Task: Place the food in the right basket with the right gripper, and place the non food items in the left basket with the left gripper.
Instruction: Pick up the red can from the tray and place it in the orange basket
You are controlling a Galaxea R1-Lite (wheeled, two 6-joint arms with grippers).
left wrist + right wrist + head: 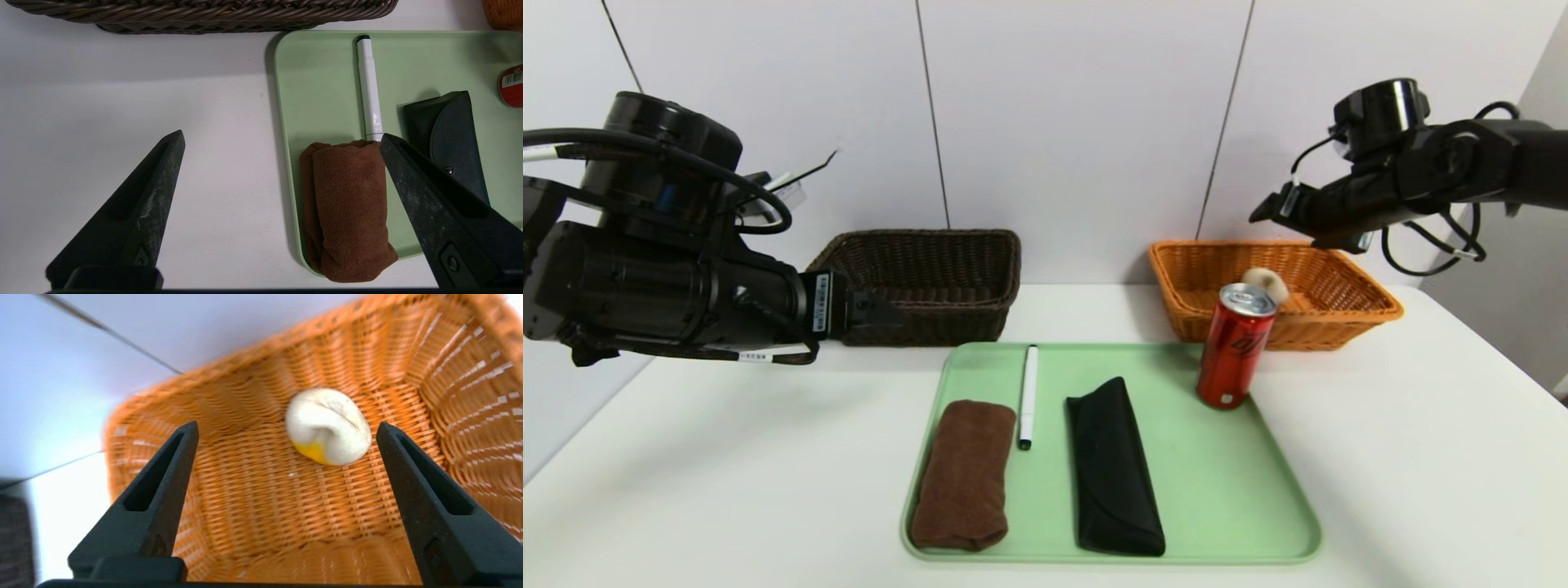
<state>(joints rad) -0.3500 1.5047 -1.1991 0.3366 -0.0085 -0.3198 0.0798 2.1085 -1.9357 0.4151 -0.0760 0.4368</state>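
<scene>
My right gripper (286,433) hangs empty with its jaws spread wide over the orange-tan wicker right basket (1372,306), where the soft pale bun (328,425) lies on the woven floor, while my left gripper (282,143), also spread wide, waits at nine o'clock of the green tray (1258,498). The red can (1235,347) stands upright at the tray's two o'clock corner; I judge it rigid, smooth and slippery, best pinched across its mid-body. The brown towel (964,474) looks plush and yielding, the marker (1028,394) thin and hard, the black case (1112,465) long and soft.
</scene>
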